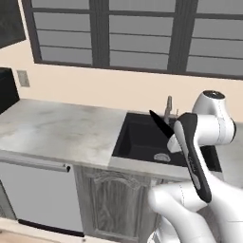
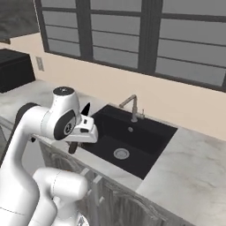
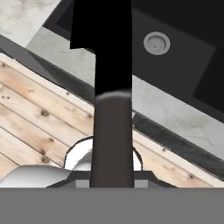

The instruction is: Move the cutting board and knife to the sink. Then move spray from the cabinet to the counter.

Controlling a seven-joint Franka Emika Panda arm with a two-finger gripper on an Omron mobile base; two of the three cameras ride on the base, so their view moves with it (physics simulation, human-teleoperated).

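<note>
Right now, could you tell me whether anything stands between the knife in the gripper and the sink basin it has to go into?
Nothing visible does. The gripper holds the knife over the near edge of the sink, blade pointing up and away. The basin below shows just its drain, and the faucet stands at the far rim.

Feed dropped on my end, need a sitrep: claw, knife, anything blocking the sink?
Claw shut on knife, blade pointing up. Held at the sink's front edge, above the basin. Basin bare apart from the drain; faucet at the back, off the path.
</note>
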